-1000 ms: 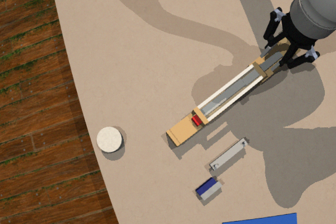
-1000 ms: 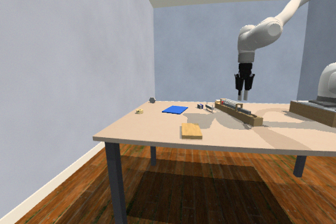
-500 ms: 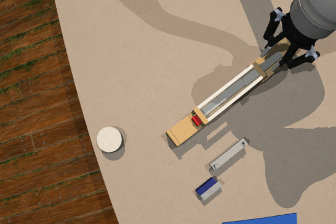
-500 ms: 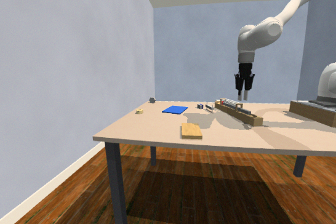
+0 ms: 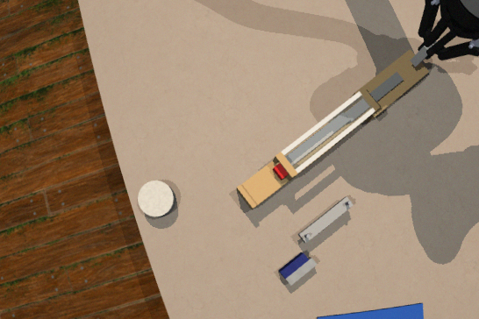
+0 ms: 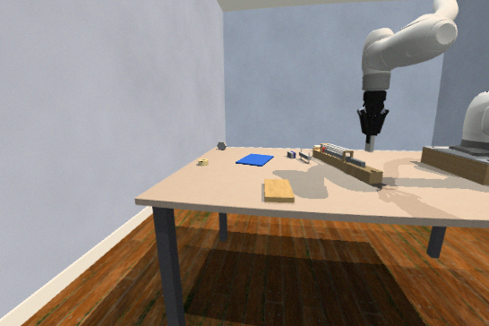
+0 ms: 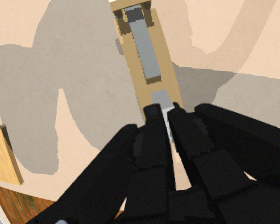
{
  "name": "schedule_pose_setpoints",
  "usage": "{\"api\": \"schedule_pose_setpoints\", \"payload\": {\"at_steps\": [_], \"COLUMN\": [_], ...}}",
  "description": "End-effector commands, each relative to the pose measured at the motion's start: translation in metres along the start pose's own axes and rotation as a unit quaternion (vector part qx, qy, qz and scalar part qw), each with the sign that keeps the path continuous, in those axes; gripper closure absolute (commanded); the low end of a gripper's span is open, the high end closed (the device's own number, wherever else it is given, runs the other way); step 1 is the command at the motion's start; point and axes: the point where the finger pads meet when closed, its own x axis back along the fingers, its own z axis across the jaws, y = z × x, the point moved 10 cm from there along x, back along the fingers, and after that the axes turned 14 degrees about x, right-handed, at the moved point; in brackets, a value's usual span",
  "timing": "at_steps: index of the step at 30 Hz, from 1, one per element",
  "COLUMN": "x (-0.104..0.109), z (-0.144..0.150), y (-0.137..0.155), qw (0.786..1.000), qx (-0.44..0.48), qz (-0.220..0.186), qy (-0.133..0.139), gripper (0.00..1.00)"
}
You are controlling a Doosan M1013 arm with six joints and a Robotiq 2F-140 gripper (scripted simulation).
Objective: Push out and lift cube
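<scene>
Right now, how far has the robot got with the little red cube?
Not done yet: the small red cube sits just short of the wooden channel's ledge end, a long grey bar behind it. In hand: nothing; the black gripper is shut, at the far end. Left: push the bar along to shove the cube further onto the ledge.
</scene>
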Motion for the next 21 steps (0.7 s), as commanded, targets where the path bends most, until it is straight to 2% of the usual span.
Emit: {"api": "schedule_pose_setpoints", "payload": {"at_steps": [1, 6, 14, 21], "x": [-0.012, -0.039, -0.042, -0.057], "z": [0.0, 0.0, 0.0, 0.0], "y": [0.0, 0.0, 0.0, 0.0], "qw": [1.0, 1.0, 1.0, 1.0], "qx": [0.0, 0.0, 0.0, 0.0], "qz": [0.0, 0.0, 0.0, 0.0], "qy": [0.0, 0.0, 0.0, 0.0], "gripper": [1.0, 1.0, 1.0, 1.0]}}
